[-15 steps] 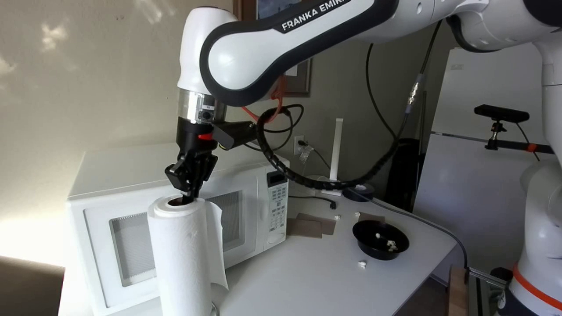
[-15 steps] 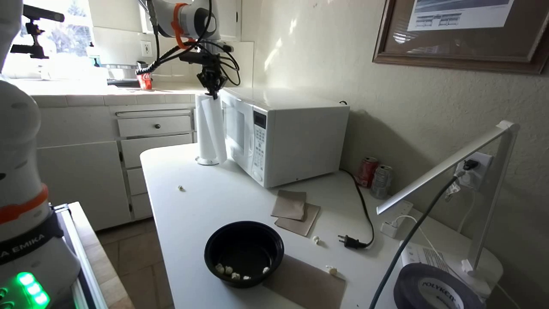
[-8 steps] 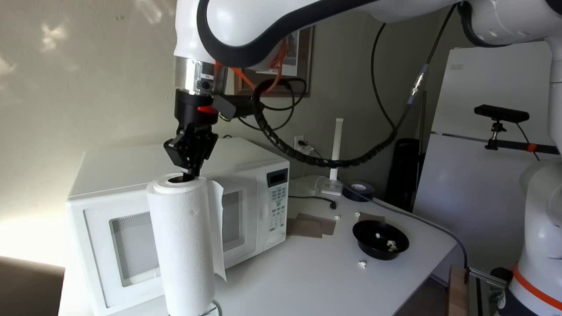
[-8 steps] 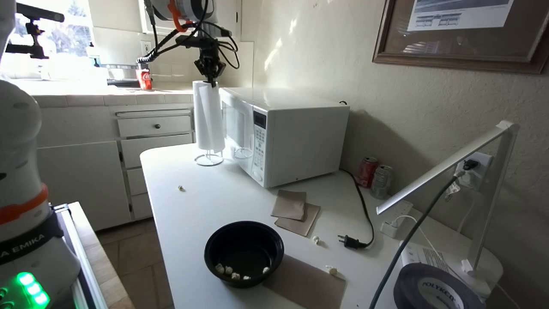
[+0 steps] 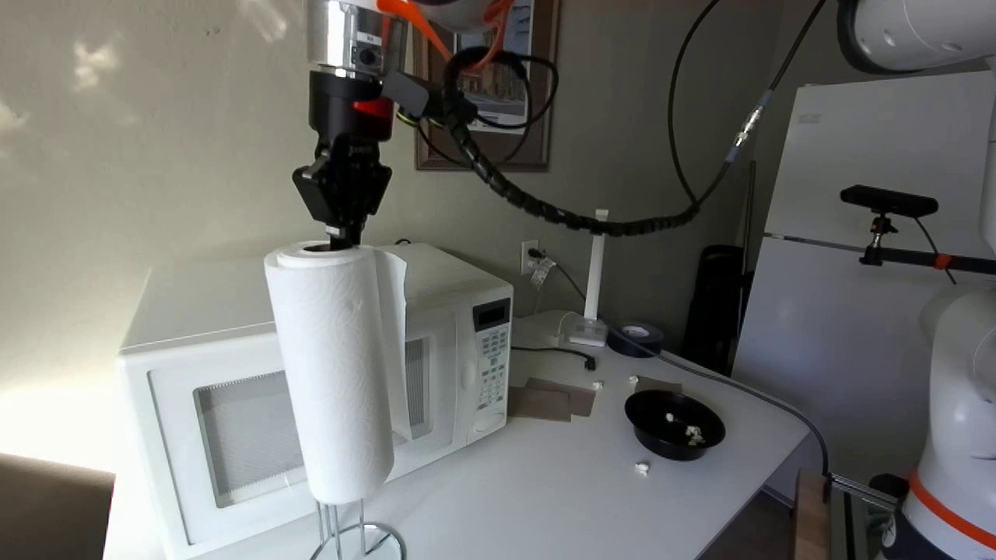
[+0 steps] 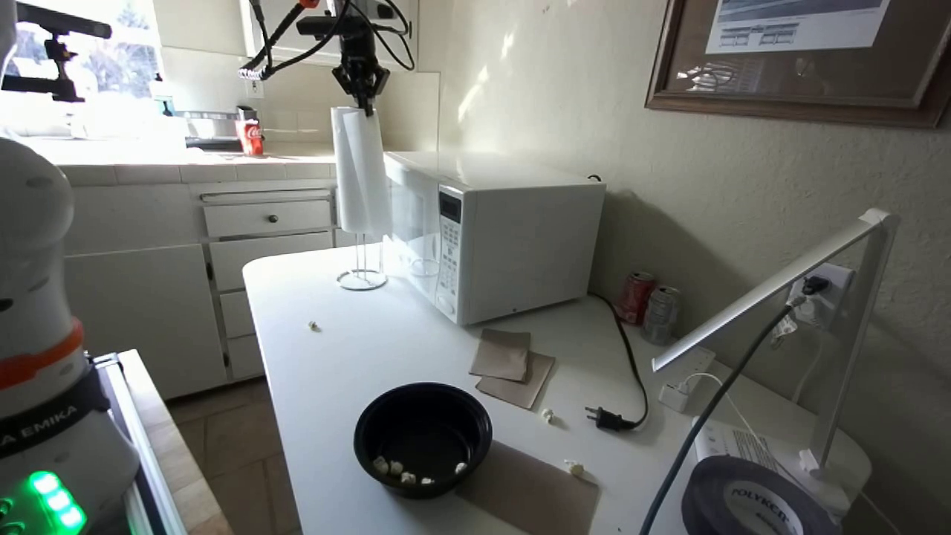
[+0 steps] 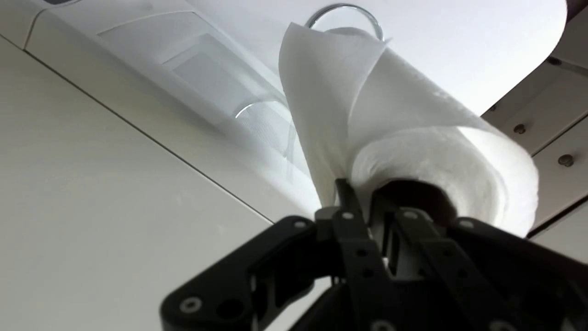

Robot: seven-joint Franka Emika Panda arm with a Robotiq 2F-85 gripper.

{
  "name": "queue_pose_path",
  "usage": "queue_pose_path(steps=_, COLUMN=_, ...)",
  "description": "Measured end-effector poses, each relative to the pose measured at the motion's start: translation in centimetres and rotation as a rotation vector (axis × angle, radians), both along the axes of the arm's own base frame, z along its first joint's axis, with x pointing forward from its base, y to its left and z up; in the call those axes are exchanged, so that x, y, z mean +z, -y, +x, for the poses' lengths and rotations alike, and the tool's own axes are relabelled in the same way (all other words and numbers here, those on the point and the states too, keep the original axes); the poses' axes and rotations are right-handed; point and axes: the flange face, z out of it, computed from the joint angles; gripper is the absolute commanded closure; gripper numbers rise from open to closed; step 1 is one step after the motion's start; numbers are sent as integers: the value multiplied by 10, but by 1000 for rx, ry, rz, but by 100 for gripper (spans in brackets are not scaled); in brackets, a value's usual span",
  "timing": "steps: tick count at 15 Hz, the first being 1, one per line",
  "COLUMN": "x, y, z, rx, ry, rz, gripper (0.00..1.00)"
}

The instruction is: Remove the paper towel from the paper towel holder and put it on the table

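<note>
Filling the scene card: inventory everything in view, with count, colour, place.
table: 1, white, centre
paper towel holder: 1, silver, table
paper towel roll: 1, white, above holder's base
microwave: 1, white, table
bowl: 1, black, table
popcorn: several, pale, bowl and table
flat sheets: 3, brown, table
soda cans: 2, red and silver, beside microwave
loose plug: 1, black, table
desk lamp: 1, white, table
Polyken tape roll: 1, dark, beside lamp
framed picture: 1, brown frame, wall
refrigerator: 1, white, background
counter: 1, pale, background
Coca-Cola container: 1, red, counter
mounted camera: 1, black, in each exterior view
robot arm: 1, white, beside table
gripper: 1, black, closed on roll
</note>
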Motion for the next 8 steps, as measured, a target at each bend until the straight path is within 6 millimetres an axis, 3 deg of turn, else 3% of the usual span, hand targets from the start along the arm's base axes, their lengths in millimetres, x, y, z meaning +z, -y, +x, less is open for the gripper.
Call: queue_pose_path(steps=8, x=50, y=-5, z=-6, rx=15, ry=59, rz=-16, gripper=97)
